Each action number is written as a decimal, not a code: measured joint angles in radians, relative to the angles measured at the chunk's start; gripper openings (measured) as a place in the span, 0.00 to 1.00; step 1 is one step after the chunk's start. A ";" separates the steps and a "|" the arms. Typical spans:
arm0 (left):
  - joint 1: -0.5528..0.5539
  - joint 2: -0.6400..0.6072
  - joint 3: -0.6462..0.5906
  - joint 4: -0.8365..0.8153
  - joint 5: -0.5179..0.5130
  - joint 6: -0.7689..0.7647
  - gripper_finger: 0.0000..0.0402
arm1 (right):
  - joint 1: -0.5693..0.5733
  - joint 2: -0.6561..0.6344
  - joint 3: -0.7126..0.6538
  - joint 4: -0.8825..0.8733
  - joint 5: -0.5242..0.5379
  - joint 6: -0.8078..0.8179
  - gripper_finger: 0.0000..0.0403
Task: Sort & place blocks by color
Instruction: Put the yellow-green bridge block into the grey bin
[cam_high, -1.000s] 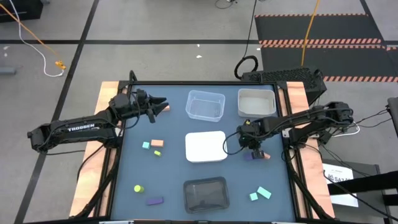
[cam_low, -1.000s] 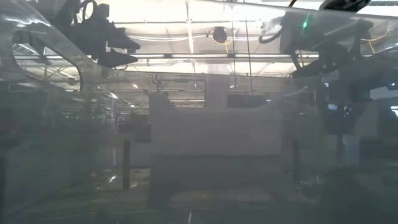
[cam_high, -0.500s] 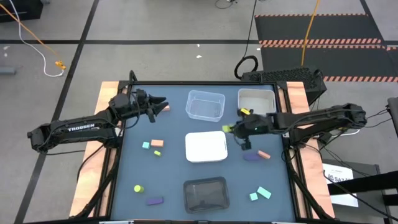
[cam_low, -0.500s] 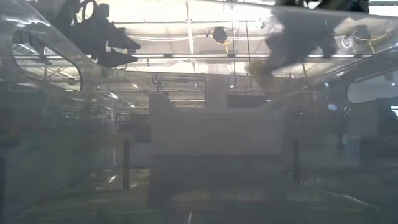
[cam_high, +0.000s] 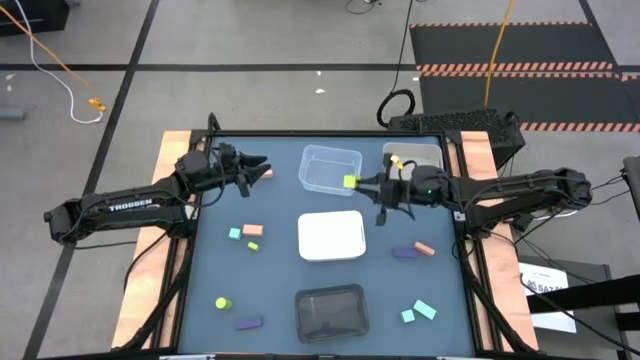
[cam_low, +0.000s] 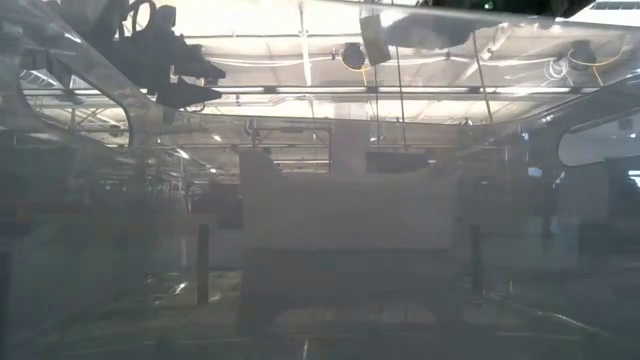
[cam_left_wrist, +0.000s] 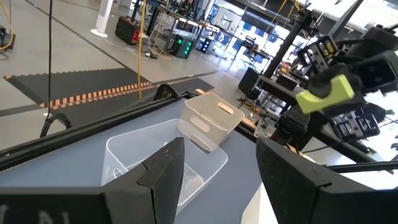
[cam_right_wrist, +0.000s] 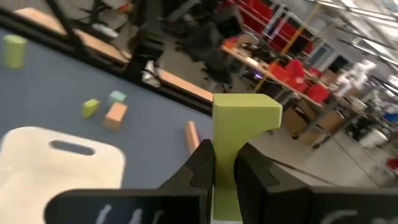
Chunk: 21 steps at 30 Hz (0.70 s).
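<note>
My right gripper is shut on a yellow-green block and hangs in the air at the right rim of the clear tray. The left wrist view shows that block raised above the table. My left gripper is open and holds nothing. It hovers near the table's far left, beside a salmon bar. Other blocks lie flat on the mat: teal, salmon, yellow-green, a yellow-green cylinder, and a purple bar. My right gripper pinches the yellow-green block by its narrow lower part between the two fingers. The wider end sticks out past the fingertips. The block is lifted clear of the table.
The grey-beige tray stands to the right of the clear tray. The white tray is mid-table and the black tray is at the near edge. On the right lie purple, salmon and two teal blocks.
My right gripper has risen from the mat beside the purple and salmon blocks on the right. It has carried the yellow-green block toward the far edge and to the left, as far as the clear tray's right rim. The block is now lifted clear.
</note>
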 joint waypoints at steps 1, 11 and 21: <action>0.000 0.000 0.000 0.000 0.000 0.000 0.50 | -0.011 0.000 0.000 0.003 0.016 0.009 0.06; 0.000 0.000 0.000 0.000 -0.001 0.003 0.50 | -0.165 0.000 0.000 -0.240 0.502 0.188 0.06; 0.000 0.000 0.000 0.000 -0.029 0.005 0.50 | -0.353 -0.001 -0.016 -0.761 0.510 0.632 0.06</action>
